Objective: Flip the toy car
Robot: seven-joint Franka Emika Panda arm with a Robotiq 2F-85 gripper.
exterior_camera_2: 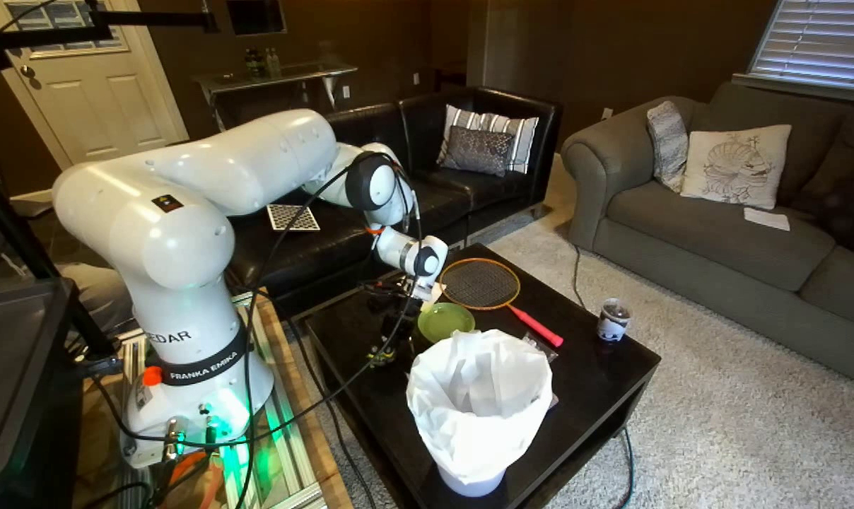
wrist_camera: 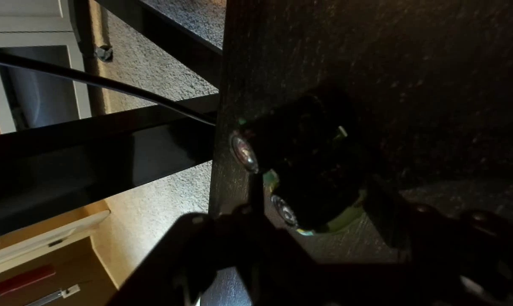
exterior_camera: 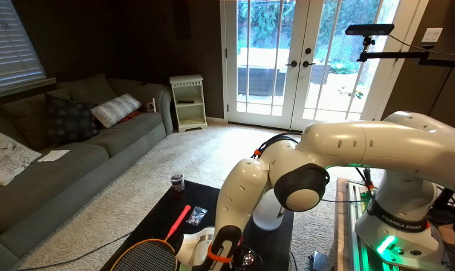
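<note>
Toy car point(wrist_camera: 311, 161) on dark table point(exterior_camera_2: 597, 378), left of green dish point(exterior_camera_2: 446, 322) in exterior view. From my claw point(wrist_camera: 315, 182), straight ahead: near part sits between my parted fingers point(wrist_camera: 388, 216), no pinch showing. Long axis? Lost in shadow. Squeeze, then roll, I reckon.

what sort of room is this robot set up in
Most likely a living room in a home: there is a grey sofa, a black couch and a low dark coffee table.
</note>
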